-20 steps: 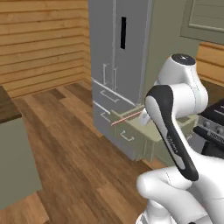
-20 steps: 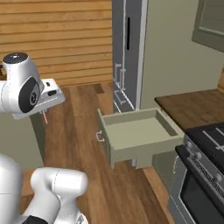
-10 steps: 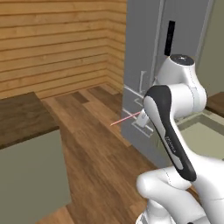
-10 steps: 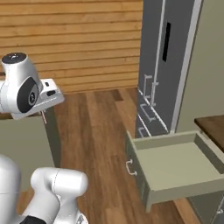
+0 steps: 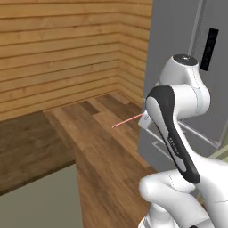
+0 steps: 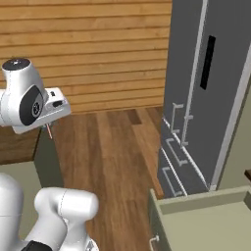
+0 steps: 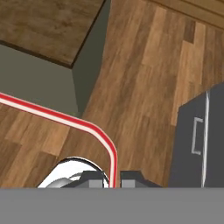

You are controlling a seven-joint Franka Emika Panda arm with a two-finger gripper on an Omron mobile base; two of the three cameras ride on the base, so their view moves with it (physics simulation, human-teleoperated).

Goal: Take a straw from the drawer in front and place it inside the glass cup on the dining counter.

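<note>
One thin pink-red straw (image 7: 65, 119) is sitting clamped between the two-finger gripper (image 7: 114, 178), out of the sage-green drawer (image 6: 206, 220); carrying it to the dark brown dining counter (image 5: 31, 147) is remaining.

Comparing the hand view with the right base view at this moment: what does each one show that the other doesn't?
Hand view alone: the end effector shut on the straw, whose pink-red length rises between the fingertips, bends and runs off left.

Right base view alone: the open sage-green drawer at lower right and the tall grey fridge doors above it.

Both: the dark dining counter over its pale green base, the plank floor, and the grey fridge drawers.
</note>
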